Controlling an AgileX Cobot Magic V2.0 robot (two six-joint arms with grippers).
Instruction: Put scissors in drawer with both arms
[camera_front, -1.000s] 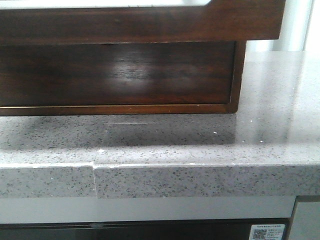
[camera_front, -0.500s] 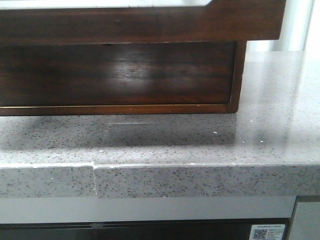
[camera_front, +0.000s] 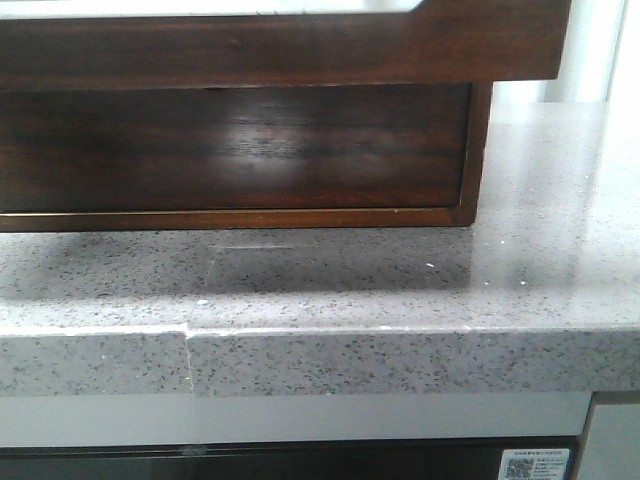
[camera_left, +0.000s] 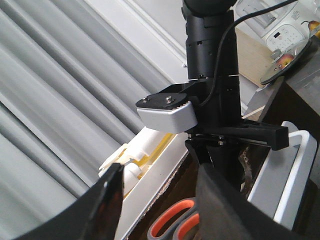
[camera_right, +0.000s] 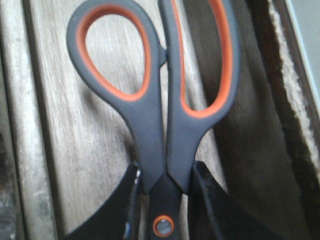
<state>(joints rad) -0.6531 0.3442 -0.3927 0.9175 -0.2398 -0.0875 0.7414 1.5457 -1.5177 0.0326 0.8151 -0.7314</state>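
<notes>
Scissors (camera_right: 165, 125): grey handles, orange-lined loops, blades shut; clenched at the pivot between the right gripper (camera_right: 162, 200) fingers, hanging over the drawer (camera_front: 280, 45) floor boards. Likely light, rigid, handles grippy; the pivot neck suits holding. Left gripper (camera_left: 165, 210): spread apart, empty, watching from beside the drawer's white rim.

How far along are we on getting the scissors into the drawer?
Done: the drawer stands pulled out over the counter. In hand: the right gripper clamps the scissors near the pivot, handles over the wooden drawer floor; whether they touch it I cannot tell. The left gripper holds nothing. Left: release, withdraw, and close the drawer.
</notes>
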